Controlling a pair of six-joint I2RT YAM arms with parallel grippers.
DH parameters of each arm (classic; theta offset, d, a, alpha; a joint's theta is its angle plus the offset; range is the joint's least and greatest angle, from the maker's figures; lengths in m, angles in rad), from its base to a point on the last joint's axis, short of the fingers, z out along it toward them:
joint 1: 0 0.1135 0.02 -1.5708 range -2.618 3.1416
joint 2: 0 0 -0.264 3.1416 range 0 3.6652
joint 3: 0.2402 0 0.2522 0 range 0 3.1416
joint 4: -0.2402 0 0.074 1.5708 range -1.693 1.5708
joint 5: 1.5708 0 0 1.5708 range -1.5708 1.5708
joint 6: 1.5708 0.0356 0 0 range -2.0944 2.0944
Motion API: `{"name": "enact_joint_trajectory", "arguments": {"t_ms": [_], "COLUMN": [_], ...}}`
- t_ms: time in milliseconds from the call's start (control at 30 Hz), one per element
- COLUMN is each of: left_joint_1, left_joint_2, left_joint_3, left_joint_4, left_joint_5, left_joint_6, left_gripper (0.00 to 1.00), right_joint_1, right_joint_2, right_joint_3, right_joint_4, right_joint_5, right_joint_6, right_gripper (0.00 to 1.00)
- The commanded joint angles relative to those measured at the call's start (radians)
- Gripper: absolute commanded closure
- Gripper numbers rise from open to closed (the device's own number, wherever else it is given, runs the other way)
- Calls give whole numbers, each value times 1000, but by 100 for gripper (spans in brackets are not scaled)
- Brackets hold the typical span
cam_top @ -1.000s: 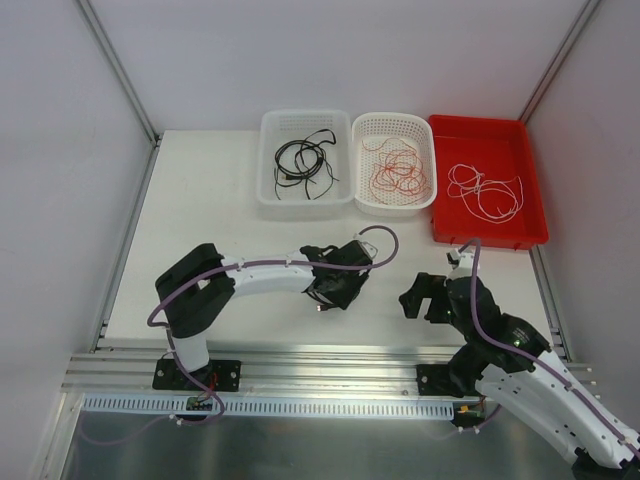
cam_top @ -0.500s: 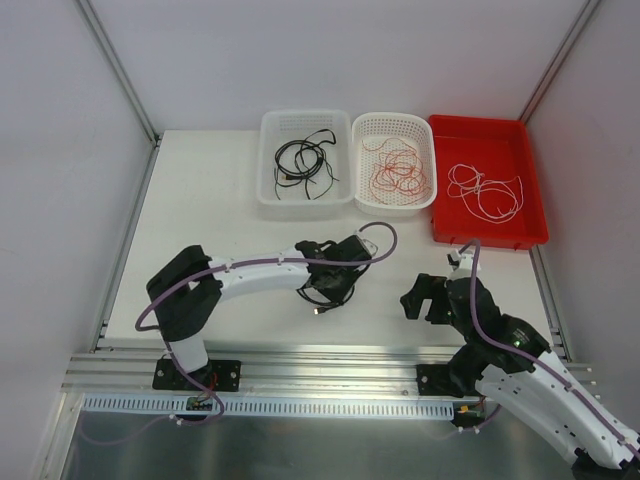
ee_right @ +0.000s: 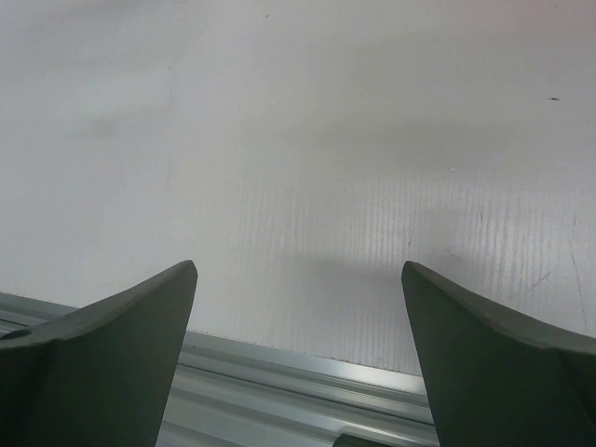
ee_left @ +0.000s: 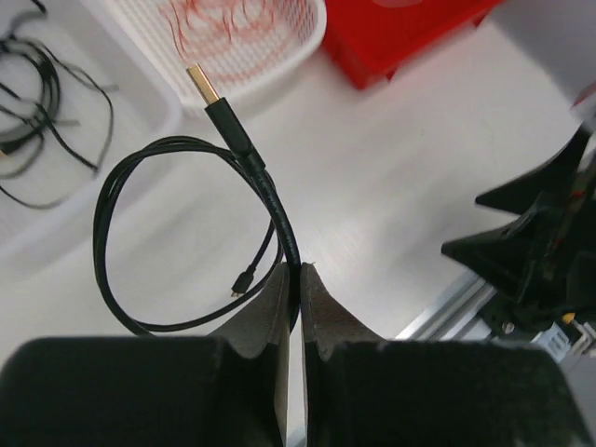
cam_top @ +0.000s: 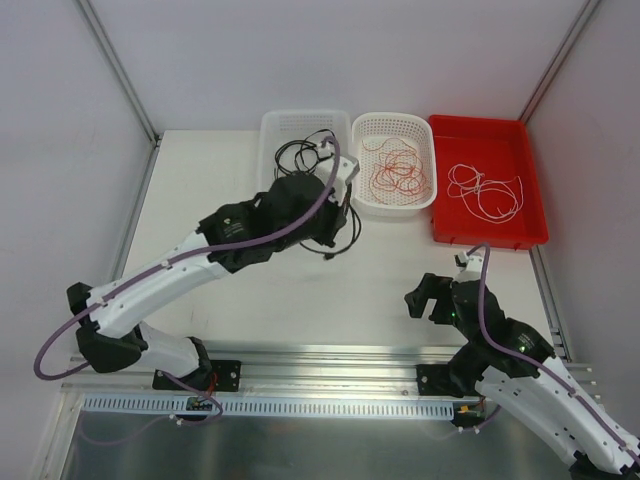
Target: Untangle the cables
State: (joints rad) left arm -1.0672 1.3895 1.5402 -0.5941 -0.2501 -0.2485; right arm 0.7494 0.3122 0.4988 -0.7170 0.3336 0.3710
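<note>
While I watch from above, my left gripper (cam_top: 326,222) holds a black cable (cam_top: 347,236) just before the clear bin (cam_top: 265,160). On the left wrist, its jaws pinch that cable, the loop beyond the tips. On the right wrist, my right gripper (ee_right: 298,279) gapes wide over the table (ee_right: 298,140).

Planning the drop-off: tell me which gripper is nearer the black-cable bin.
Left. The left gripper, shut on a black cable, is at the bin's near edge; the right gripper is open, far off at front right.
</note>
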Motion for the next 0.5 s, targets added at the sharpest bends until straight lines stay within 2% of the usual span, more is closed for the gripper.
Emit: {"name": "enact_joint_trajectory", "arguments": {"t_ms": [0,33,133,200,267,367,467], "left_joint_1": [1,12,70,134,174,225,259], "left_joint_2": [-76,-79,-87,-84,-87,-78,-87], "left_joint_3": [168,240,332,347,330,269,193], "left_joint_4": [-15,-16,-16,-16,-15,-21,-21], "left_joint_5": [-133,-138,-13,44,98,71,173], "left_joint_6": [127,143,147,112,81,54,-9], "left_gripper": [100,100,100,100,100,100,100], "right_joint_1": [-4,-4,-2,-4,-4,-2,-2], "right_joint_2": [-4,-2,1,2,10,37,60], "right_joint_3": [-2,-3,-6,-11,-16,-17,-16], "right_joint_4": [-7,-6,-2,11,24,54,85], "right_joint_5": [25,24,24,16,4,-31,-73], "right_joint_6": [22,22,20,22,16,2,-14], "right_gripper": [3,4,3,3,3,3,3]}}
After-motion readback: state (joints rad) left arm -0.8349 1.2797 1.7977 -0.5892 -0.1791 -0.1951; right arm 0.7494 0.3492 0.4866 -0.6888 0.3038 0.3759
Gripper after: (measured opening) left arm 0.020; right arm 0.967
